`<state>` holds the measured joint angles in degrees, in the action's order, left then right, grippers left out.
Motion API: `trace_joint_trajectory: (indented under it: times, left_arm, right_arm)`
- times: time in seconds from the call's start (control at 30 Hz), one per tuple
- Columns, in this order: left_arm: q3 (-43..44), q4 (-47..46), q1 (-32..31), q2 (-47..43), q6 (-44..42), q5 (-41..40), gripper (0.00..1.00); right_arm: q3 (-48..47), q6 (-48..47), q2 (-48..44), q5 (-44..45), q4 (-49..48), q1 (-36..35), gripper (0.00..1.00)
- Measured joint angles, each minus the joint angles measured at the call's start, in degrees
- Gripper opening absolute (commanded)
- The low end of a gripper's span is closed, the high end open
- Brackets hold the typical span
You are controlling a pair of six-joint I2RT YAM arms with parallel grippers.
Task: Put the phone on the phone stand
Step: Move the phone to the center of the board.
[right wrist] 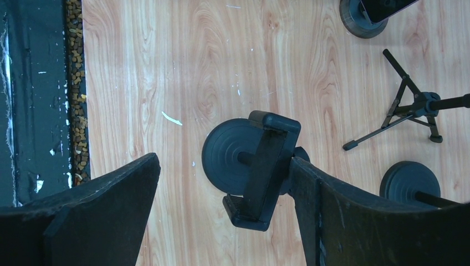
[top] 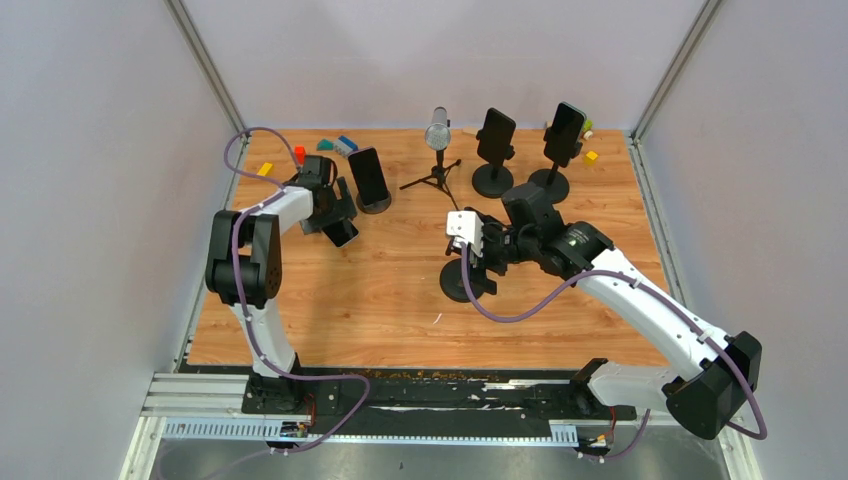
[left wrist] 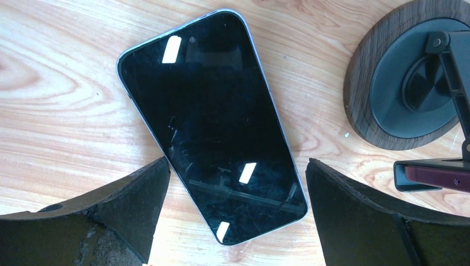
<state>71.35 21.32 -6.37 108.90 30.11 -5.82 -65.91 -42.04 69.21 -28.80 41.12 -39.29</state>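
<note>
my left gripper [left wrist: 235, 174] spread wide over glossy black phone [left wrist: 205, 111] — flat on grained wood table [left wrist: 55, 83] | my right gripper [right wrist: 224, 166] released — matte round-based stand [right wrist: 266, 166] just beside one finger

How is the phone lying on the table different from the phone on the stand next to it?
The phone on the table lies flat, screen up; the phone on the stand leans upright. The table phone lies under the open left gripper, between its jaws; the stand phone is outside them. Both look black.
</note>
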Motion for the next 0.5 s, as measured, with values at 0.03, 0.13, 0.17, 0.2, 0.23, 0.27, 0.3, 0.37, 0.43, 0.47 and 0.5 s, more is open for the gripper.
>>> trace_joint_trajectory:
  times: [0.03, 0.13, 0.17, 0.2, 0.23, 0.27, 0.3, 0.37, 0.43, 0.47, 0.5]
  left_arm:
    - [0.13, -0.02, -0.02, 0.13, -0.17, -0.24, 1.00]
    - [0.52, -0.15, -0.02, 0.61, -0.76, -0.74, 1.00]
    - [0.70, -0.20, -0.02, 0.81, -0.94, -0.92, 0.99]
    - [0.85, -0.22, -0.02, 0.96, -1.14, -1.05, 0.99]
    - [1.09, -0.20, -0.02, 1.18, -1.36, -1.22, 0.99]
    - [1.33, -0.24, -0.02, 1.40, -1.55, -1.42, 0.99]
    - [1.55, -0.24, 0.00, 1.57, -1.73, -1.57, 0.99]
    - [1.68, -0.31, -0.02, 1.70, -1.92, -1.70, 0.99]
    - [1.81, -0.33, 0.00, 1.81, -2.08, -1.75, 0.98]
    - [1.81, -0.37, 0.00, 1.84, -2.12, -1.75, 0.98]
    - [1.81, -0.39, 0.00, 1.84, -2.16, -1.75, 0.96]
  right_arm:
    - [0.09, 0.00, 0.00, -0.07, -0.13, 0.00, 0.88]
    - [0.33, 0.00, 0.00, -0.17, -0.50, 0.00, 0.88]
    - [0.39, 0.00, 0.00, -0.22, -0.70, 0.00, 0.88]
    - [0.42, 0.00, 0.00, -0.22, -0.74, 0.00, 0.88]
    - [0.46, 0.00, 0.00, -0.24, -0.79, 0.00, 0.88]
    - [0.50, 0.00, 0.00, -0.24, -0.87, 0.00, 0.88]
    - [0.55, 0.00, 0.00, -0.26, -0.98, 0.00, 0.88]
    - [0.81, 0.00, 0.00, -0.28, -1.25, 0.00, 0.88]
    - [1.03, -0.02, 0.00, -0.33, -1.57, 0.00, 0.88]
    - [1.05, -0.02, 0.00, -0.33, -1.62, 0.00, 0.88]
    - [1.05, -0.02, 0.00, -0.33, -1.62, 0.00, 0.88]
